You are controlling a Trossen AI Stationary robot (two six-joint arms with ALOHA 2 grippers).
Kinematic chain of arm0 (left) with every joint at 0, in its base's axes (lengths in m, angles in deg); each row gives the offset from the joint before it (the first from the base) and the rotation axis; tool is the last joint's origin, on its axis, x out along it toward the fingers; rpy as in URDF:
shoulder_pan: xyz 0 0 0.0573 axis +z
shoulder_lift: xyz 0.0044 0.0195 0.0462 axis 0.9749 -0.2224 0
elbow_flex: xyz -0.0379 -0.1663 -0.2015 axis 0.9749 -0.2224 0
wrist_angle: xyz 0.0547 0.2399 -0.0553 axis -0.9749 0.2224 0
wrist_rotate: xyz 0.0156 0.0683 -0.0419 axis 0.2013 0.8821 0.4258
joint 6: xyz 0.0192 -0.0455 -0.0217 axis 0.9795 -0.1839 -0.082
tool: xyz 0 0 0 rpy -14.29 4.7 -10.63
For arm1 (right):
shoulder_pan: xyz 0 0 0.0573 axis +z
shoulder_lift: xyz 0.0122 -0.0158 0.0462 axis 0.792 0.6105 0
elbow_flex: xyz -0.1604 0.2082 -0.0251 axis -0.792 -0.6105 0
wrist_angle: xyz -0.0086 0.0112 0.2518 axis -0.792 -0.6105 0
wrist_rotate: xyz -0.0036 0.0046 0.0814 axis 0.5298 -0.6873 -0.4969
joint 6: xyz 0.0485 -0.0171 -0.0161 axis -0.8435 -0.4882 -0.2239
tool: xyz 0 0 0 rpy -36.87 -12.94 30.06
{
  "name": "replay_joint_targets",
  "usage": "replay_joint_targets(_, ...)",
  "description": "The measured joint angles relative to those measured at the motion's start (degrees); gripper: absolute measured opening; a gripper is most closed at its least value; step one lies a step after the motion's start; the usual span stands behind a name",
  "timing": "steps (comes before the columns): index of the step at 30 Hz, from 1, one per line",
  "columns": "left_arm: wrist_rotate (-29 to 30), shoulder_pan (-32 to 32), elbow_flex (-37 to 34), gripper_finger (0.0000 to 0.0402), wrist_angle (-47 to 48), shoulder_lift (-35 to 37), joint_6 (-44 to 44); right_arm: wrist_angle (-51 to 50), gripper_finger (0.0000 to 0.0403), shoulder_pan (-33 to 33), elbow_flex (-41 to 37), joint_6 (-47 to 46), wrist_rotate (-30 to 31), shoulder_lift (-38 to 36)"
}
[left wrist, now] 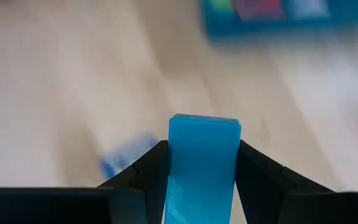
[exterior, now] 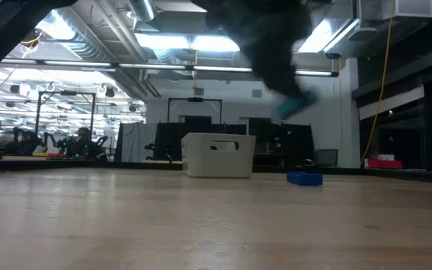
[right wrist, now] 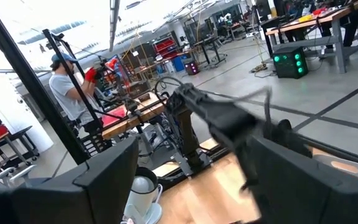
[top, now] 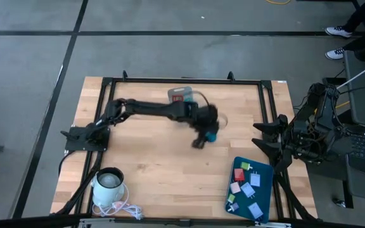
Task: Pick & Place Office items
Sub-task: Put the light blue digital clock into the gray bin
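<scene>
The left wrist view shows the left gripper (left wrist: 202,163) clamping a light blue piece (left wrist: 202,162); the right gripper (top: 266,140) waits wide at the table's right edge, the tray (top: 266,182) near it.

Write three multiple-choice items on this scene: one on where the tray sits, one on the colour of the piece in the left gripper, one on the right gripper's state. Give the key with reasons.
1. Where does the dark-teal tray lie on the table?
A. In the corner next to the white kettle
B. In the near corner on the right arm's side
C. At the table's middle

2. What colour is the block between the left gripper's fingers?
A. Red
B. Green
C. Light blue

3. How does the right gripper stand?
A. Open, holding nothing
B. Shut on a pink piece
C. Shut on the grey bin

Key: 1 B, the high view shows it in that corner, far from the kettle; 2 C, the left wrist view shows a light blue block clamped; 3 A, its fingers stand apart with nothing between.
</scene>
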Motion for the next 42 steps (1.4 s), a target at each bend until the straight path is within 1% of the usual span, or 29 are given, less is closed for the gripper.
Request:
replay_joint_targets(3, 0.0, 2.6, 1.2, 0.0146, -11.2, 1.8, -10.5, 0.0, 0.0315, 0.0, 0.0, 0.0, -0.2, 0.0)
replay_joint_targets(6, 1.0, 6.3, 1.1, 0.0146, -24.9, 4.1, -18.8, 0.0, 0.0315, 0.0, 0.0, -0.3, -2.2, 0.1)
replay_joint_targets(7, 1.3, 7.5, 0.6, 0.0146, -30.9, 4.7, -21.2, 0.0, 0.0315, 0.0, 0.0, -0.8, -2.8, 0.2)
replay_joint_targets(11, 1.8, 11.4, -3.0, 0.0146, -51.9, 6.0, -30.1, 0.0, 0.0315, 0.0, 0.0, -2.6, -3.0, 1.0)
replay_joint_targets(14, 1.6, 12.6, -7.7, 0.0146, -62.5, 7.3, -34.3, 0.0, 0.0315, 0.0, 0.0, -3.1, -3.0, 1.7)
replay_joint_targets(18, 2.6, 14.0, -17.3, 0.0146, -68.8, 10.9, -35.8, 0.0, 0.0315, 0.0, 0.0, -4.4, -3.0, 2.3)
replay_joint_targets(21, 5.0, 14.8, -27.1, 0.0146, -75.2, 14.1, -37.7, 0.0, 0.0315, 0.0, 0.0, -4.5, -3.0, 2.5)
replay_joint_targets(25, 7.6, 16.9, -40.9, 0.0146, -84.9, 21.3, -41.2, 0.0, 0.0315, 0.0, 0.0, -4.5, -2.8, 2.5)
replay_joint_targets(28, 10.2, 18.7, -51.3, 0.0146, -86.6, 27.0, -41.6, 0.0, 0.0315, 0.0, 0.0, -4.5, -2.8, 2.5)
replay_joint_targets(31, 11.7, 20.2, -59.1, 0.0146, -86.7, 32.9, -41.7, 0.0, 0.0315, 0.0, 0.0, -4.7, -2.7, 2.5)
replay_joint_targets(33, 12.0, 21.2, -62.8, 0.0146, -87.6, 35.7, -41.7, 0.0, 0.0315, 0.0, 0.0, -4.8, -1.6, 2.5)
replay_joint_targets(35, 12.6, 22.0, -65.8, 0.0146, -87.0, 36.8, -42.3, 0.0, 0.0315, 0.0, 0.0, -4.8, -0.6, 2.5)
replay_joint_targets(38, 12.4, 22.1, -69.3, 0.0146, -86.7, 36.9, -43.9, 0.0, 0.0315, 0.0, 0.0, -4.7, 0.7, 2.5)
replay_joint_targets(42, 13.2, 21.6, -72.8, 0.0146, -88.3, 35.8, -45.2, 0.0, 0.0315, 0.0, 0.0, -5.0, 0.7, 2.5)
